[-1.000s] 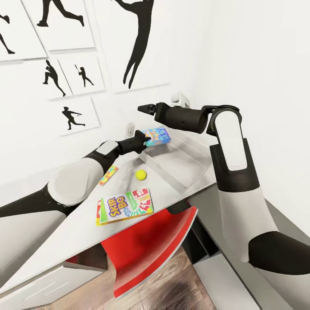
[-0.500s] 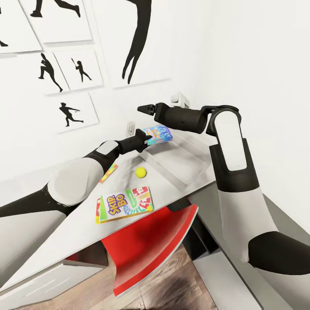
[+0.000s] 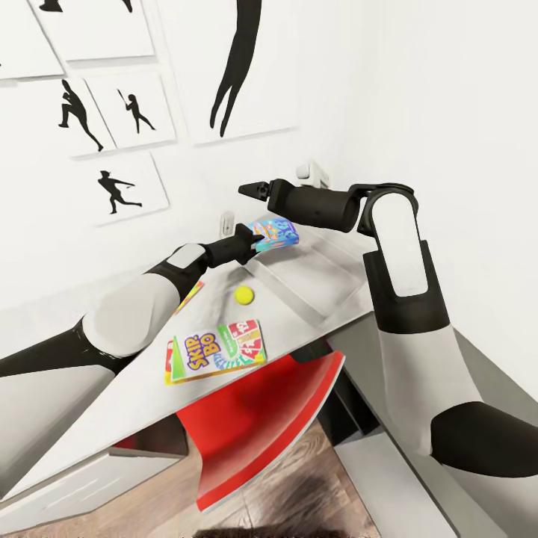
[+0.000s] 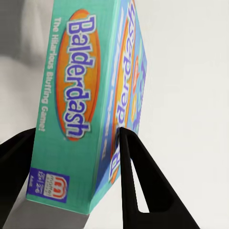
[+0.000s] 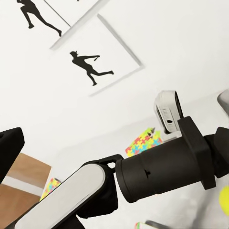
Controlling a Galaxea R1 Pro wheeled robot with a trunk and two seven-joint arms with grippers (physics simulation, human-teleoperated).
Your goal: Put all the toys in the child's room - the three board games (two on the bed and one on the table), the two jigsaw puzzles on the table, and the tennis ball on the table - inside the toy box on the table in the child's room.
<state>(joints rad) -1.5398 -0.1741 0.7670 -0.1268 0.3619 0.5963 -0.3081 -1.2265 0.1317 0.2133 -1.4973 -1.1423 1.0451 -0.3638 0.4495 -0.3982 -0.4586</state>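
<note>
While left fingers [image 4: 126, 157] pinch the blue board game [image 3: 273, 232] above the toy box [image 3: 317, 280] rim, next: lower, release. Right fingers' [image 3: 250, 189] state: open.

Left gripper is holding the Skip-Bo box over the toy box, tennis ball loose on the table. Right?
Not quite. The left gripper holds the Balderdash box, not the Skip-Bo box, which lies flat on the table; the left wrist view shows the title. It is over the toy box, and the tennis ball is loose on the table.
</note>
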